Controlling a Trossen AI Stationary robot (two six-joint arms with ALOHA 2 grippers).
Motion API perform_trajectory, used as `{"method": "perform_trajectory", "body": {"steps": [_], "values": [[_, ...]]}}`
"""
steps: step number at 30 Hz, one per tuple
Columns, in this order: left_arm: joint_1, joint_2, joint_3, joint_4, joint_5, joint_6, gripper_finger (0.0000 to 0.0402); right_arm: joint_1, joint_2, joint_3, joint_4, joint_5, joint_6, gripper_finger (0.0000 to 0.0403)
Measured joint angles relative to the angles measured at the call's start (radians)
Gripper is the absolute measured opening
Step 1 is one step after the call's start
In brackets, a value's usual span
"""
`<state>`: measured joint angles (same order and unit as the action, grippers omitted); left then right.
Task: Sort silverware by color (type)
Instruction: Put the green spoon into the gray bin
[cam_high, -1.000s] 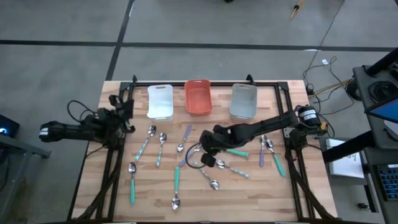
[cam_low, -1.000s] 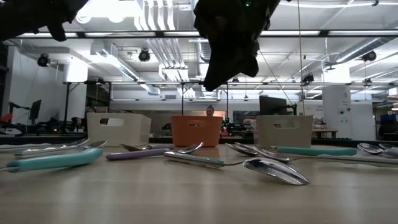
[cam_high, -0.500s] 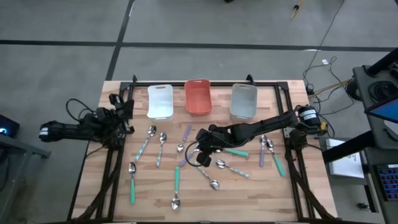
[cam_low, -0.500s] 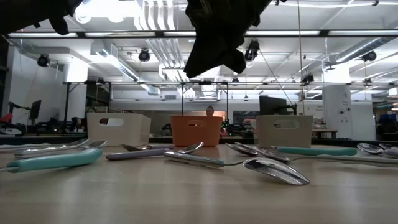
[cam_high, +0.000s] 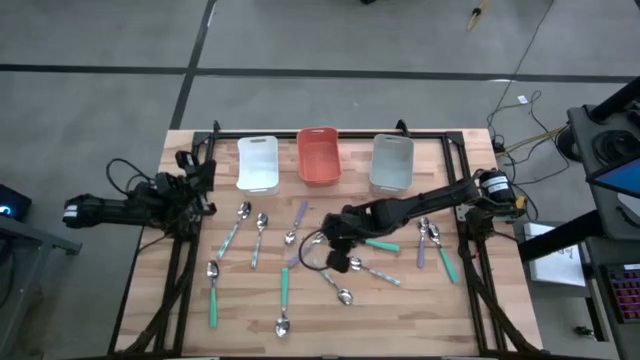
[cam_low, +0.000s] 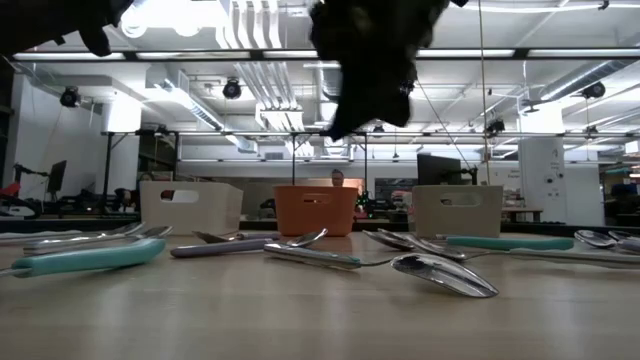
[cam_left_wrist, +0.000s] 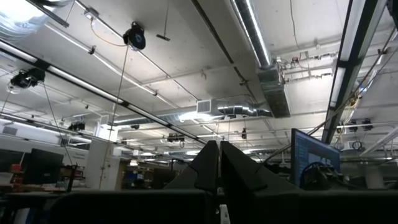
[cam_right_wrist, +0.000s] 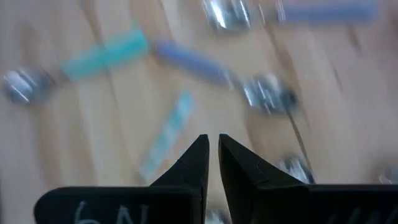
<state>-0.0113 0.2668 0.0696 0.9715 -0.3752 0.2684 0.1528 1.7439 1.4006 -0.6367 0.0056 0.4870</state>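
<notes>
Several spoons lie scattered flat on the wooden table: teal-handled ones (cam_high: 283, 288) (cam_high: 380, 243), pale-blue ones (cam_high: 230, 236) (cam_high: 376, 271) and purple ones (cam_high: 300, 214) (cam_high: 421, 250). My right gripper (cam_high: 335, 238) hangs shut above the middle of the table, over the spoons, with nothing between its fingers (cam_right_wrist: 212, 149); the low view shows it (cam_low: 340, 125) well above the tabletop. My left gripper (cam_high: 207, 180) waits shut at the table's left edge, tipped upward toward the ceiling (cam_left_wrist: 218, 155).
Three bins stand in a row at the far edge: white (cam_high: 257, 163), orange (cam_high: 318, 155) and grey (cam_high: 391, 162). A dark cable loop (cam_high: 312, 256) hangs below my right arm. Bare wood lies along the near edge.
My right gripper has swung a little toward the table's left edge and then back toward the right, turning slightly at the wrist, and stays shut and high above the spoons. No spoon has moved.
</notes>
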Motion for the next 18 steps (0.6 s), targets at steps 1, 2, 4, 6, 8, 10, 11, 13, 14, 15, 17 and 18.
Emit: {"method": "perform_trajectory", "body": {"steps": [1, 2, 4, 6, 8, 10, 11, 13, 14, 15, 17, 18], "values": [[0.000, 0.000, 0.000, 0.000, 0.000, 0.000, 0.0000, 0.000, 0.000, 0.000, -0.070, 0.000, 0.000, 0.0032], [0.000, 0.000, 0.000, 0.000, 0.000, 0.000, 0.0000, 0.000, 0.000, 0.000, -0.139, 0.002, 0.000, 0.0036], [0.000, 0.000, 0.000, -0.002, 0.000, 0.000, 0.0000, 0.002, 0.000, 0.000, -0.252, 0.019, -0.001, 0.0050], [0.000, 0.000, 0.000, -0.005, 0.000, 0.000, 0.0000, 0.002, 0.000, 0.000, -0.323, 0.044, -0.010, 0.0072], [0.000, 0.000, 0.000, -0.007, 0.000, 0.000, 0.0000, 0.002, 0.000, -0.004, -0.352, 0.065, -0.037, 0.0097], [0.000, 0.000, 0.000, -0.012, 0.000, 0.000, 0.0000, 0.002, 0.000, -0.020, -0.348, 0.073, -0.071, 0.0121], [0.000, 0.000, 0.000, -0.016, 0.000, 0.000, 0.0000, 0.002, 0.000, -0.027, -0.345, 0.073, -0.093, 0.0131], [0.000, 0.000, 0.000, -0.023, 0.000, 0.000, 0.0000, 0.002, 0.000, -0.047, -0.341, 0.074, -0.115, 0.0148], [0.000, 0.000, 0.000, -0.029, 0.000, 0.000, 0.0000, 0.002, 0.000, -0.060, -0.336, 0.074, -0.122, 0.0155], [0.000, 0.000, 0.000, -0.032, 0.000, 0.000, 0.0000, 0.002, 0.000, -0.075, -0.326, 0.074, -0.122, 0.0160], [0.000, 0.000, 0.000, -0.042, 0.000, -0.010, 0.0000, 0.002, 0.000, -0.102, -0.314, 0.074, -0.119, 0.0166], [0.000, 0.000, 0.000, -0.047, 0.000, -0.019, 0.0000, 0.002, 0.000, -0.113, -0.315, 0.074, -0.112, 0.0168]]}}
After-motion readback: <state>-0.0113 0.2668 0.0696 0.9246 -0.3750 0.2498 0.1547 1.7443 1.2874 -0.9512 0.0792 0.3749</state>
